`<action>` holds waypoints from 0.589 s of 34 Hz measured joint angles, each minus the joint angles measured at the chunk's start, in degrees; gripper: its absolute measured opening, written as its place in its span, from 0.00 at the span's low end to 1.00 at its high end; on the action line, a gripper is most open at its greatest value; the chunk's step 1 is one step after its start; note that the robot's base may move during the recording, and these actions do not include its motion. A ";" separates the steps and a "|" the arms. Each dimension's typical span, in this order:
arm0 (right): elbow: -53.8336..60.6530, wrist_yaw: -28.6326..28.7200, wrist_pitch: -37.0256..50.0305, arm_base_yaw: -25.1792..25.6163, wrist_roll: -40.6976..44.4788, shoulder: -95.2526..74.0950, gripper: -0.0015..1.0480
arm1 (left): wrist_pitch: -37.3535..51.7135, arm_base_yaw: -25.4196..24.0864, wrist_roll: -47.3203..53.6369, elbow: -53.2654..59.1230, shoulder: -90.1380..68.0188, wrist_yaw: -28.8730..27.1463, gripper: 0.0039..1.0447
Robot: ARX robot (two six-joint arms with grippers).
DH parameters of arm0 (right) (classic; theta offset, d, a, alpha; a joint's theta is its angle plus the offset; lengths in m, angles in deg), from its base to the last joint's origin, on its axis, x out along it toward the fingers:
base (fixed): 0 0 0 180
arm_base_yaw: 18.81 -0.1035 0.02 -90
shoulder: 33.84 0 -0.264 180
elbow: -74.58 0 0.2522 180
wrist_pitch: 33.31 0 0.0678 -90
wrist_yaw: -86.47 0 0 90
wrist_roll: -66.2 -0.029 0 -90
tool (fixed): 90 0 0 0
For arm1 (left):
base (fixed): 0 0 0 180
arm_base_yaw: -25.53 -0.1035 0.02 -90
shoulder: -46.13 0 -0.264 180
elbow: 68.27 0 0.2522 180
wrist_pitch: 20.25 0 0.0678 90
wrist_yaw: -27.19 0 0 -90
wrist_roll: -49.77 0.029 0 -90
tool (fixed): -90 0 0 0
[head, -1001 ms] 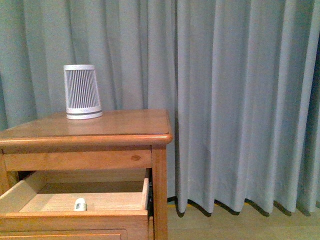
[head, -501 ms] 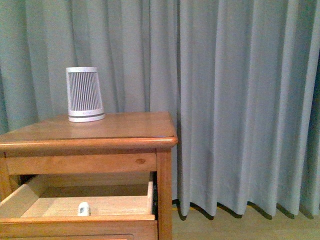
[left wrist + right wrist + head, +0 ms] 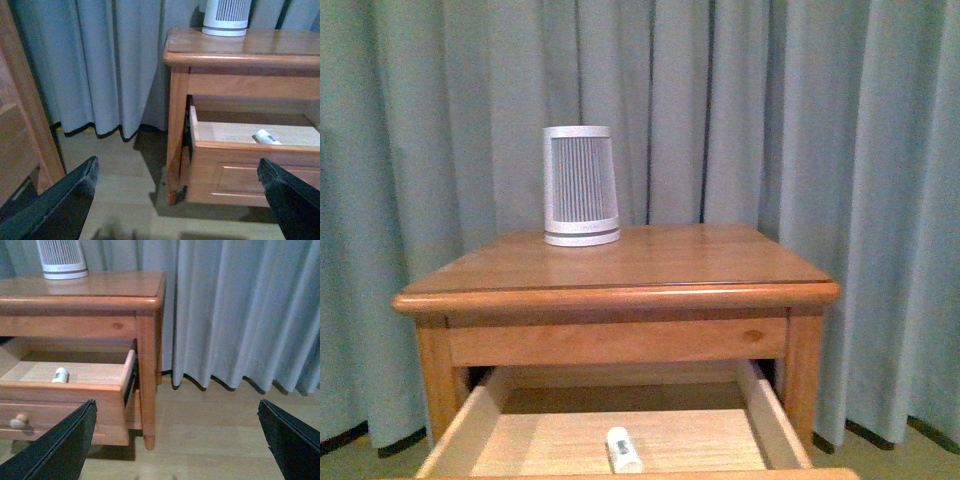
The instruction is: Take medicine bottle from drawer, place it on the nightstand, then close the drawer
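The nightstand point(image 3: 620, 262) stands before grey curtains, its drawer point(image 3: 495, 415) pulled open. The tiny white medicine bottle point(image 3: 623, 449) lies on its side on the drawer's pale floor, near the front. It also shows in the left wrist view point(image 3: 268, 137) and the right wrist view point(image 3: 60, 374). The drawer's round knob point(image 3: 19, 421) shows in the right wrist view. My left gripper point(image 3: 180, 200) is open and empty, low above the floor, off the nightstand's left side. My right gripper point(image 3: 177, 440) is open and empty, off its right side. Neither arm shows in the front view.
A large white ribbed canister point(image 3: 580, 186) stands at the back of the nightstand top. Grey curtains point(image 3: 880, 150) hang behind and to both sides. Another wooden piece of furniture point(image 3: 20, 125) stands close by in the left wrist view. Wooden floor point(image 3: 210, 440) lies beside the nightstand.
The front view has swung left, so the nightstand now sits centred instead of at the left edge. The bottle and the open drawer have not moved.
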 joint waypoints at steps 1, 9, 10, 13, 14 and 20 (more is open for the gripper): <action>0.00 -0.15 0.04 0.02 0.02 0.04 0.93 | 0.02 0.02 0.02 0.00 0.02 -0.02 0.94; 0.00 0.28 -0.04 0.02 0.02 0.00 0.93 | -0.02 0.02 0.02 0.00 0.07 -0.35 0.94; 0.00 0.24 -0.04 0.02 0.02 -0.11 0.93 | 0.00 0.02 0.02 0.00 0.00 -0.33 0.94; 0.00 -9.99 3.02 -3.02 1.92 -2.01 0.93 | 0.00 0.02 0.02 0.00 0.04 -0.24 0.94; -0.04 -16.76 6.40 -5.44 2.67 -4.81 0.93 | 0.00 0.00 0.02 0.00 0.02 -0.24 0.94; -4.92 -32.52 19.80 -6.36 3.04 -25.90 0.93 | 0.00 0.02 0.02 0.00 0.09 -0.22 0.94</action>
